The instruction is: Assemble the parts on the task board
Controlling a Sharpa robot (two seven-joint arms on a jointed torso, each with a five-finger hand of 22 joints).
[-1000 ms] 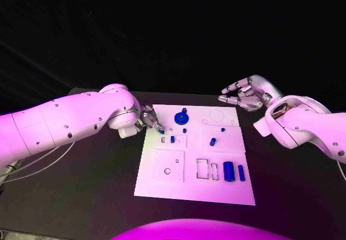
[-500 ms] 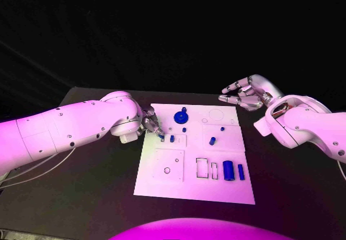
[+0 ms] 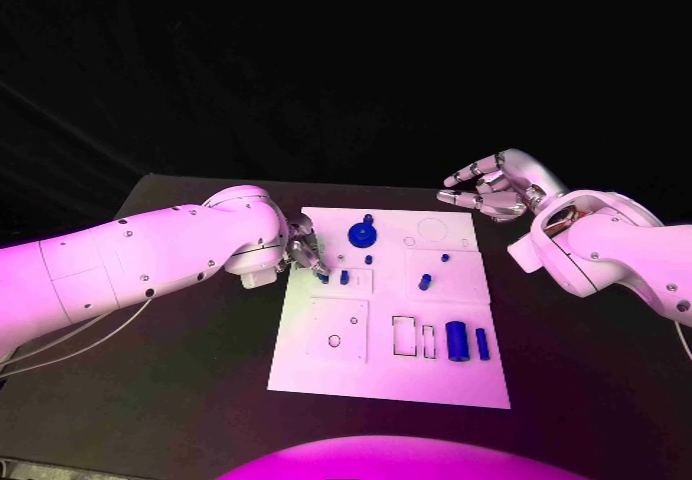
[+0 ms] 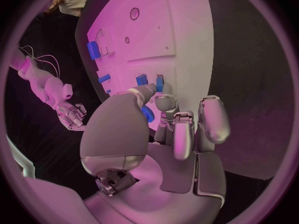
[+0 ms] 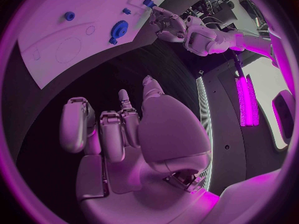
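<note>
Left hand (image 3: 304,249) stays at the task board (image 3: 389,372) edge

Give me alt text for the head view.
The left hand reaches onto the white board's far-left top corner beside small blue parts. The right hand hovers empty, fingers apart, past the board's far right corner. A blue gear sits near the top.

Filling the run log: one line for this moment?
left robot hand: fingertips at small blue part on board | right robot hand: open, off board
</note>
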